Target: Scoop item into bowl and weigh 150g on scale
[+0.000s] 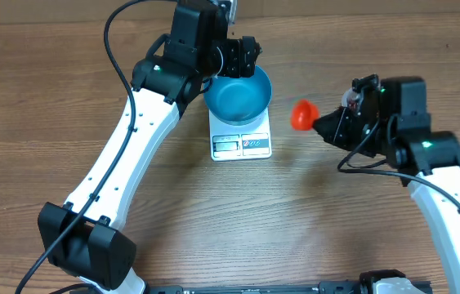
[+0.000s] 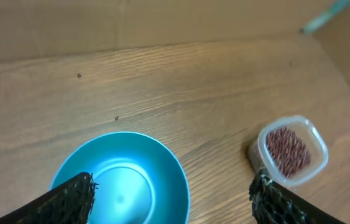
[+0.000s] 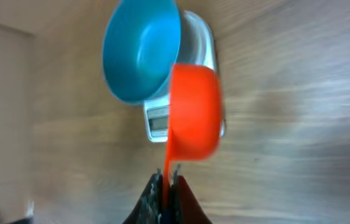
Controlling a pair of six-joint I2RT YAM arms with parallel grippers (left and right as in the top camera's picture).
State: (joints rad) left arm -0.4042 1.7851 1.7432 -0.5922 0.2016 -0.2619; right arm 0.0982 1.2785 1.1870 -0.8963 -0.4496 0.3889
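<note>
Wooden counter (image 1: 336,229): round bright blue bowl (image 1: 238,94) empty on flat white scale (image 1: 242,144); left claw (image 1: 246,59) open, right claw (image 1: 328,124) pinching orange plastic scoop (image 1: 302,115); scooping not yet done.

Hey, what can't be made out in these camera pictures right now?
- Scale display: too small overhead, blurred in right wrist view.
- Inside of scoop: blurred in right wrist view, too small overhead.
- Bowl: near side cut off by left wrist view's bottom edge.
</note>
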